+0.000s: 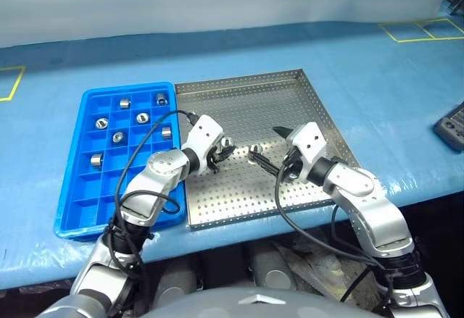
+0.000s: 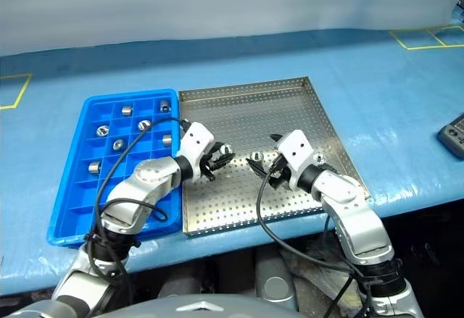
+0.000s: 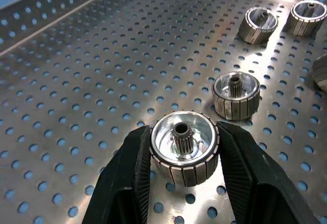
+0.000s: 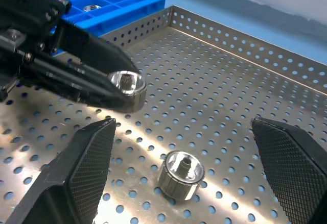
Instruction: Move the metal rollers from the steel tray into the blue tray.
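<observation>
Blue cloth covers your bench, with the blue tray (image 1: pixel 80 195) left of and touching the steel tray (image 1: pixel 254 93); seven rollers already sit in its compartments. Your left gripper (image 3: pixel 182 157) pinches one roller (image 3: pixel 183 145) just above the steel tray's floor. Your right gripper (image 4: pixel 186 175) stands spread wide around another roller (image 4: pixel 180 174) resting there.

right end effector (image 4: pixel 191 168) wide open | roller (image 4: pixel 180 175) between fingers | left end effector (image 4: pixel 122 89) gripping roller (image 4: pixel 129 85)
</observation>
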`<state>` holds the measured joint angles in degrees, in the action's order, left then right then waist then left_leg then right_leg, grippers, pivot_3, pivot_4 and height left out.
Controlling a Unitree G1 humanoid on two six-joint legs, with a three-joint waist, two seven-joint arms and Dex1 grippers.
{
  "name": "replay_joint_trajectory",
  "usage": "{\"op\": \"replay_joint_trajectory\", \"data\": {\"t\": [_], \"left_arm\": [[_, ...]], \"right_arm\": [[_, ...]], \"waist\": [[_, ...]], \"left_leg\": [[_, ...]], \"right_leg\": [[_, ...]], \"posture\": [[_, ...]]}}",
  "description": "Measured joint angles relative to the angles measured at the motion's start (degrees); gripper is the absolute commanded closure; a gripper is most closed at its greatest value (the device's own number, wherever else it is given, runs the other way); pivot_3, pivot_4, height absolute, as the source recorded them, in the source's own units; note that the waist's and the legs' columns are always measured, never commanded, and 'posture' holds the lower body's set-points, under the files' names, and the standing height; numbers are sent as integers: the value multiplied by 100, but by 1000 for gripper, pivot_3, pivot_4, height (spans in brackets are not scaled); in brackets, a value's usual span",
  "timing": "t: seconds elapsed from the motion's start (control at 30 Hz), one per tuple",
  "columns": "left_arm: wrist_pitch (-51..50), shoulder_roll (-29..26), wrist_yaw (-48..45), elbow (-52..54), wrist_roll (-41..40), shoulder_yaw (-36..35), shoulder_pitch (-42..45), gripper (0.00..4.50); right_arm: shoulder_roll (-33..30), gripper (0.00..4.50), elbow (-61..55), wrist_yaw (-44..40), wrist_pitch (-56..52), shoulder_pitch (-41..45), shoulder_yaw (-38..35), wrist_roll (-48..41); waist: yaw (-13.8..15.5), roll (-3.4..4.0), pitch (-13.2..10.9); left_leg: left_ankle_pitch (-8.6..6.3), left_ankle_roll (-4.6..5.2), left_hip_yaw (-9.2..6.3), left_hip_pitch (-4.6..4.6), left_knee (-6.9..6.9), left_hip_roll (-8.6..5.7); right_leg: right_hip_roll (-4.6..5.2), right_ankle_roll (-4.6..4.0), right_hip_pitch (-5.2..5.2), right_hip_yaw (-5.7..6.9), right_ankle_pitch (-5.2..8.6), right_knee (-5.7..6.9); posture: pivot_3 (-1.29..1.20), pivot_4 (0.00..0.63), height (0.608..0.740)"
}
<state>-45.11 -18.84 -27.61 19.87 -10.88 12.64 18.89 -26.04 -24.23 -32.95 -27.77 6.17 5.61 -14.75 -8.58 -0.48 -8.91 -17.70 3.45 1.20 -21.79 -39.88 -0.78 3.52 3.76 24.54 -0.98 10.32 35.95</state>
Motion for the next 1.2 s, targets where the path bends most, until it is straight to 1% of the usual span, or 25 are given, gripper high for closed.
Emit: {"op": "replay_joint_trajectory", "data": {"t": [0.1,0.3,0.33,0.43,0.53,0.6,0.67,0.7,0.73,0.77,0.83,0.9,0.93,1.03,1.17,1.2], "left_arm": [[-370,-418,-67,760,-321,-587,-274,2856],[-1249,-1152,-115,2042,-850,-1712,-810,2856],[-1361,-1221,-108,2185,-906,-1835,-871,2856],[-1967,-1471,-17,2927,-1078,-2497,-1361,2856],[-2443,-1555,-5,3495,-1391,-3021,-1725,2856],[-2526,-1847,-17,3728,-1933,-3388,-2148,2856],[-2443,-2178,20,3739,-2626,-3876,-2718,2856],[-2436,-2251,33,3739,-2777,-3979,-2831,2856],[-2315,-2416,153,3748,-3152,-4316,-3227,2856],[-2286,-2508,246,3750,-3327,-4482,-3461,2856],[-2175,-2556,546,3752,-3624,-4912,-4033,2856],[-2072,-2373,997,3753,-3839,-5319,-4442,2856],[-2057,-2339,1149,3753,-3888,-5405,-4533,2856],[-1981,-2236,1606,3753,-3960,-5480,-4650,2856],[-1965,-2070,1995,3752,-3882,-5384,-4429,2856],[-1974,-2077,2062,3742,-3830,-5267,-4370,2856]], "right_arm": [[86,0,229,-219,17,135,-49,-233],[136,0,594,-514,167,595,-4,-368],[143,0,618,-543,182,619,5,-368],[241,0,726,-683,247,749,157,-372],[279,0,820,-790,257,816,277,-372],[305,0,849,-909,272,905,356,-376],[290,0,879,-1072,277,1006,417,-386],[271,0,881,-1111,279,1016,419,-390],[242,0,929,-1219,279,1087,473,-390],[215,0,952,-1273,280,1098,487,-388],[205,0,1043,-1351,281,1118,518,-383],[211,0,1125,-1396,281,1132,541,-376],[214,0,1141,-1427,281,1134,557,-376],[256,0,1159,-1506,279,1137,672,-380],[335,0,1156,-1581,276,1135,761,-387],[342,0,1144,-1577,272,1125,760,-387]], "waist": [[-3,3,-3],[130,2,-5],[167,3,-4],[254,1,-5],[404,1,-5],[503,-1,-6],[586,-3,-7],[612,-3,-7],[645,-5,-7],[670,-4,-7],[738,-4,-7],[801,-5,-7],[830,-7,-7],[909,-8,-6],[967,-9,-5],[968,-10,-5]], "left_leg": [[1,-2,0,0,0,7],[2,-4,-1,0,0,6],[3,-6,-1,0,1,5],[16,-31,-2,0,5,7],[17,-34,-3,0,6,6],[18,-37,-7,2,5,7],[20,-42,-9,2,5,12],[21,-44,-11,3,5,14],[20,-48,-11,5,5,18],[20,-50,-14,8,6,19],[22,-54,-17,10,13,21],[24,-57,-19,11,17,21],[24,-57,-25,10,18,21],[23,-55,-29,12,19,19],[32,-67,-30,12,18,15],[32,-68,-29,14,18,15]], "right_leg": [[0,-3,1,0,1,2],[-5,-4,1,6,1,-1],[-5,-3,1,6,1,-1],[-5,-5,2,8,3,-1],[-4,-7,1,11,4,-2],[-3,-13,0,15,7,0],[8,-47,0,16,27,0],[11,-53,-1,17,29,-1],[11,-58,0,18,33,0],[11,-62,-2,20,35,1],[10,-68,-3,23,38,2],[8,-71,-2,25,40,3],[8,-73,-5,31,41,3],[-1,-77,-8,37,40,4],[-14,-79,-11,41,39,4],[-15,-80,-12,41,39,4]], "posture": [[-209,150,740],[-131,150,740],[-131,150,740],[-92,150,740],[-45,150,740],[-21,150,740],[4,150,740],[12,150,740],[23,150,740],[46,150,740],[60,150,740],[70,150,740],[74,150,740],[78,150,740],[50,150,740],[42,150,740]]}}
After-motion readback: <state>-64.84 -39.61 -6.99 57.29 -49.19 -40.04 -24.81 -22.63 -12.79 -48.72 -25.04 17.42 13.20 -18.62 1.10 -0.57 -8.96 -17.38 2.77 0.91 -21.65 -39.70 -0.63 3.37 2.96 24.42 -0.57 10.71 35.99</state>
